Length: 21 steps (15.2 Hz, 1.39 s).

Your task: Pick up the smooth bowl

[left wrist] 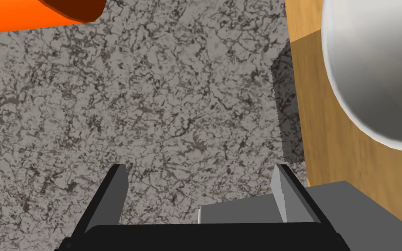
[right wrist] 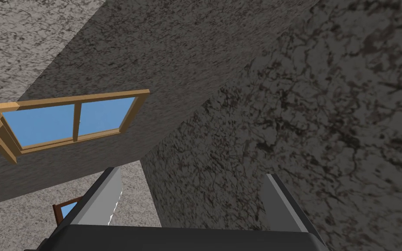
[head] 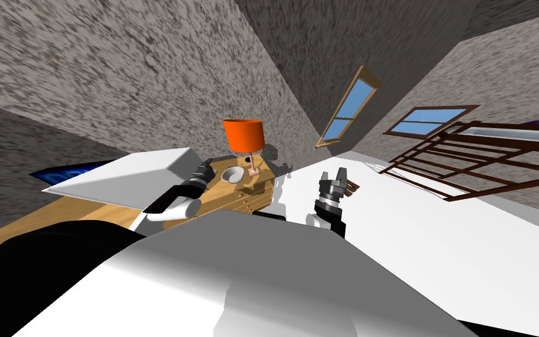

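A smooth white bowl sits on a wooden nightstand, beside an orange-shaded lamp. My left gripper hovers at the bowl's left edge, over the nightstand's left rim. In the left wrist view the bowl lies off to one side of the open gripper, outside its fingers, which frame a speckled grey wall with nothing between them. My right gripper is raised to the right of the nightstand, and its fingers stand open and empty.
A white bed adjoins the nightstand on the left. A brown slatted frame stands on the white floor at right. Two windows sit in the speckled grey walls. The lamp's base stands just right of the bowl.
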Tool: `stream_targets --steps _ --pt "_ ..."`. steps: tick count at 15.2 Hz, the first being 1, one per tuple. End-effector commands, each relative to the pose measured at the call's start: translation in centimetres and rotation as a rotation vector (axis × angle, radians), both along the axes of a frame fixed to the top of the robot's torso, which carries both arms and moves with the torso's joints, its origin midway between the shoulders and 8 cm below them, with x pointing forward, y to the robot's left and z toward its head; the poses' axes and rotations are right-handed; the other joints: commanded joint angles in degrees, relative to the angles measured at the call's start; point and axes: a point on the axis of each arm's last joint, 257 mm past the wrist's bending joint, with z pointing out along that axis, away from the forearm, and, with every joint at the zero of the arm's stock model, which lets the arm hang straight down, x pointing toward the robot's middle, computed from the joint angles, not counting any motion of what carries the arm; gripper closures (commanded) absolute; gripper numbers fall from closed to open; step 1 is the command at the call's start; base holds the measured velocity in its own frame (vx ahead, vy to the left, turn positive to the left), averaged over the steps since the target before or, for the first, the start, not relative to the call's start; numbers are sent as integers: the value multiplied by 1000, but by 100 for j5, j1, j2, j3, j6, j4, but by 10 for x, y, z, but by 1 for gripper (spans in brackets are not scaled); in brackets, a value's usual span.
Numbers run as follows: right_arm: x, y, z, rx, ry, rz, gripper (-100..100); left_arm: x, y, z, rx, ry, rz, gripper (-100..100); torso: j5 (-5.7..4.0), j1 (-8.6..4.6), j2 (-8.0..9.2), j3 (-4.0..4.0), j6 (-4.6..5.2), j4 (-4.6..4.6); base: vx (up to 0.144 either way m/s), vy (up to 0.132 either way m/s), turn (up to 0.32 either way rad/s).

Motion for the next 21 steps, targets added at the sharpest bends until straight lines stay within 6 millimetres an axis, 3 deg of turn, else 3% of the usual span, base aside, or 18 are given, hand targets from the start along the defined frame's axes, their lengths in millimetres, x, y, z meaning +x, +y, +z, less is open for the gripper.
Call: stream_targets --steps 1,12,13,16,21 --pt "0 0 0 0 0 0 0 -6 11 -6 -5 41 22 -100 0 0 0 0 0 0 9 -7 -121" --pt "0 0 0 0 0 0 0 -23 35 -45 -48 221 82 -100 0 0 10 6 2 2 -2 -3 -89" --pt "0 0 0 0 0 0 0 -30 45 -47 -52 246 100 -100 0 0 10 6 1 2 0 -5 -130" --pt "0 0 0 0 0 0 0 -33 46 -58 -65 286 107 -100 0 1 10 6 1 2 0 -1 -76" --pt "0 0 0 0 0 0 0 -53 63 -72 -90 378 152 -100 0 1 10 6 0 2 0 -3 -101"
